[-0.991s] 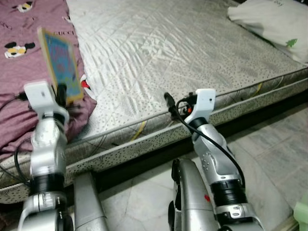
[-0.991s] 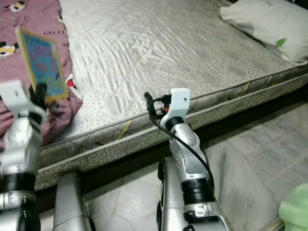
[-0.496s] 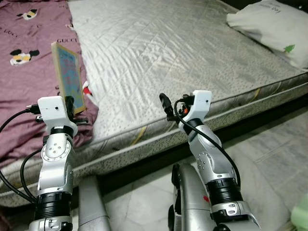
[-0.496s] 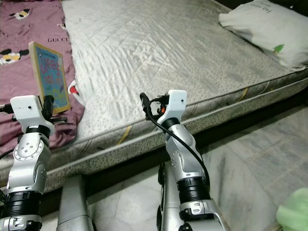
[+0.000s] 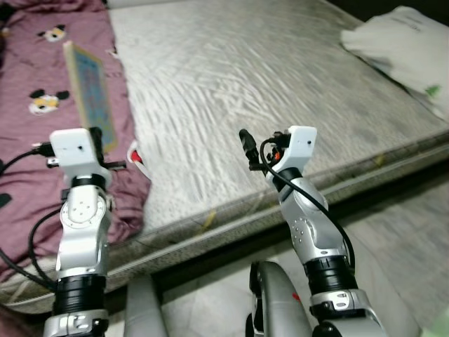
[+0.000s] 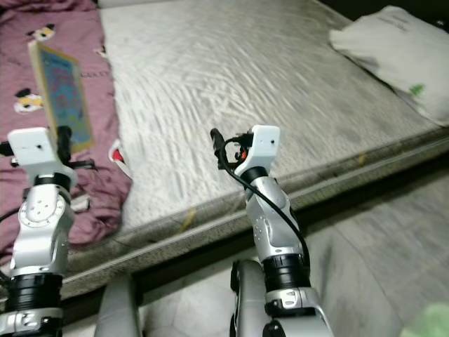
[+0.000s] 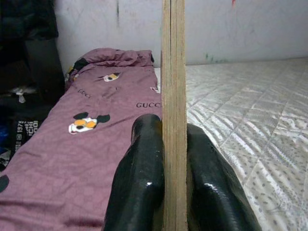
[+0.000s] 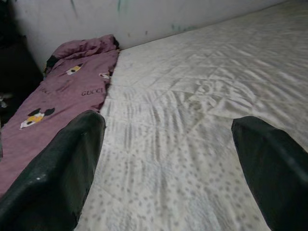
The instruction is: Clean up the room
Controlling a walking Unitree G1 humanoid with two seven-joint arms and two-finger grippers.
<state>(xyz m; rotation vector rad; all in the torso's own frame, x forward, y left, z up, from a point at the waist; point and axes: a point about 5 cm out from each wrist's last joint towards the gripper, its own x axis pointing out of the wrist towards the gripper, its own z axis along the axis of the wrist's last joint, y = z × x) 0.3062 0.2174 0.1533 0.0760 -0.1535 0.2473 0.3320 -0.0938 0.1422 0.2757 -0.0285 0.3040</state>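
A thin wooden-framed picture board with a blue face stands on edge above the purple cartoon-print blanket. My left gripper is shut on its lower edge; in the left wrist view both black fingers press the board's edge between them. My right gripper is raised over the near edge of the bare grey quilted mattress. Its fingers stand wide open with nothing between them.
A white pillow lies at the mattress's right edge. The mattress's front edge runs across just beyond my arms, with grey tiled floor below to the right. A light wall stands behind the bed.
The camera has shifted, so the bed sits differently in view. The left gripper still holds the board, which now shows more edge-on. The right gripper has risen slightly.
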